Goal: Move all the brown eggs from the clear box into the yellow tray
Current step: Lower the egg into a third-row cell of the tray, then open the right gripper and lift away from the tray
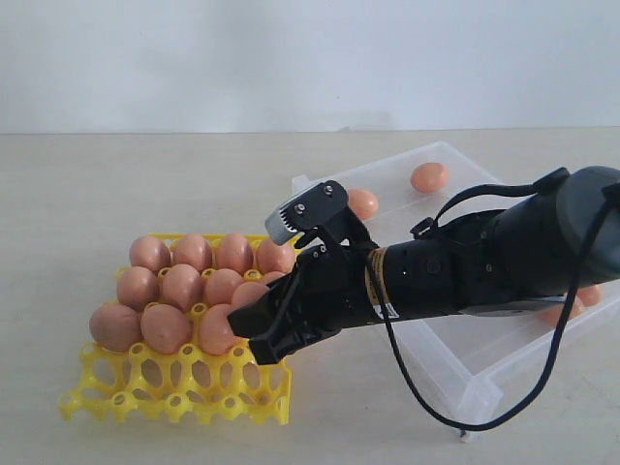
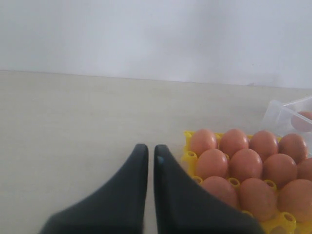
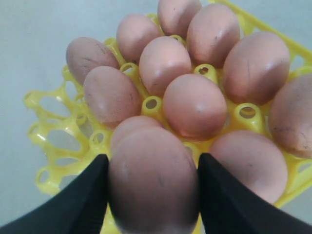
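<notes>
Our right tool (image 3: 152, 158) is clamped on one smooth, matte brown egg (image 3: 153, 190), with its black fingers (image 3: 80, 200) pressed one to each side of the shell. We see this egg held low over the bright yellow plastic egg tray (image 1: 279, 387), an openwork lattice with raised pegs, at the side nearest the arm. Whether the shell already sits in a cup we cannot tell. Another egg lies just behind the held one, and beyond it the other brown eggs (image 1: 181, 286) fill the yellow tray's back rows, packed shell against shell. The row of cups nearest the exterior camera shows only lattice.

The yellow tray stands on the pale beige surface (image 1: 97, 194), just beside the large, shallow clear box (image 1: 455, 363) of translucent plastic, which lies to its right in the exterior view. The right arm (image 1: 465, 266) reaches across the clear box to the tray. Inside the box we see a loose egg (image 1: 429, 177) near the far wall and a second egg (image 1: 365, 203) close behind the tool. Salmon patches of more eggs show behind the arm, too hidden to count.

Our left tool (image 2: 147, 151) is held high over the surface, well away from the yellow tray. Its two dark fingers are closed together with only a thin slit between them, gripping nothing.
</notes>
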Tool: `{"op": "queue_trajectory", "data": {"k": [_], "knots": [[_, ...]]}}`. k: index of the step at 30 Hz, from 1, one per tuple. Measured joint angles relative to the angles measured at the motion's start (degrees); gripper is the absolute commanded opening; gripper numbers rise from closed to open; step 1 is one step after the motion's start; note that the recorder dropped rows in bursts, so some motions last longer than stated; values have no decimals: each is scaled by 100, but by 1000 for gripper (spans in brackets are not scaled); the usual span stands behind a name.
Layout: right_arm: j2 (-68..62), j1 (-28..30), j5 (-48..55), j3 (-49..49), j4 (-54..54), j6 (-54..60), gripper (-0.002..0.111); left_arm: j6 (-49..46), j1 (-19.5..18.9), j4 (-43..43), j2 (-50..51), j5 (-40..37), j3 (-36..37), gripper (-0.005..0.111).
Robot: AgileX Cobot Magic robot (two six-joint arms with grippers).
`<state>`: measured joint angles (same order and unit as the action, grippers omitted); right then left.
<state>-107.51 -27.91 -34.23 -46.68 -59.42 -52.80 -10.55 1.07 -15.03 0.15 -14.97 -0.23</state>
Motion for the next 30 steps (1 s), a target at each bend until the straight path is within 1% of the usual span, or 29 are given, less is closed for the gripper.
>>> {"op": "queue_trajectory", "data": {"k": [6, 19, 20, 22, 23, 30], "knots": [[0, 0, -211, 0, 0, 76, 45, 0, 0, 0, 0, 0, 0, 4], [0, 0, -244, 0, -82, 290, 45, 0, 0, 0, 0, 0, 0, 4], [0, 0, -216, 0, -82, 290, 47, 0, 0, 0, 0, 0, 0, 4], [0, 0, -216, 0, -82, 290, 63, 0, 0, 0, 0, 0, 0, 4], [0, 0, -216, 0, -82, 290, 66, 0, 0, 0, 0, 0, 0, 4], [0, 0, -216, 0, -27, 290, 66, 0, 0, 0, 0, 0, 0, 4]]}}
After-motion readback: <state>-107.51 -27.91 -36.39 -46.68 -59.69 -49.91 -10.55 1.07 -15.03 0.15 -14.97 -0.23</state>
